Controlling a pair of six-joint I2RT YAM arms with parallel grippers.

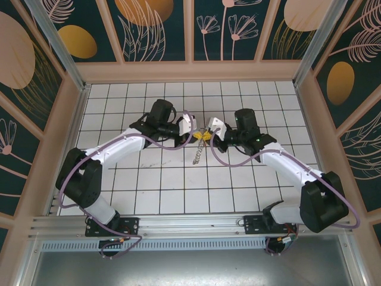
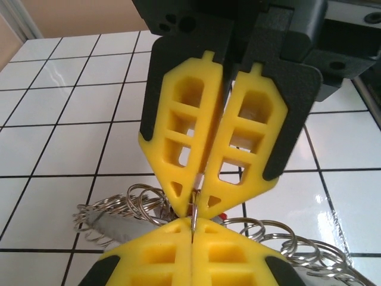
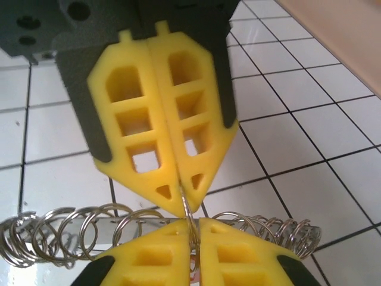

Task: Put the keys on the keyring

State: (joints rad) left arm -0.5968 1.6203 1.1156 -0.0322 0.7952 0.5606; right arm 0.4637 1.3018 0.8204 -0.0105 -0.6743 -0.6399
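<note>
Keyring [image 3: 65, 229] coils hang above the tiled counter [image 1: 149, 196], and you have one thin wire ring [image 3: 186, 207] of it raised upright. The left gripper [image 2: 191, 235] has its jaws pressed together on that ring. Tip to tip, the right gripper [image 3: 194, 241] is opening slightly.

Bright, even light — soft glare on white tiles [image 2: 342, 205], slight close-up blur
</note>
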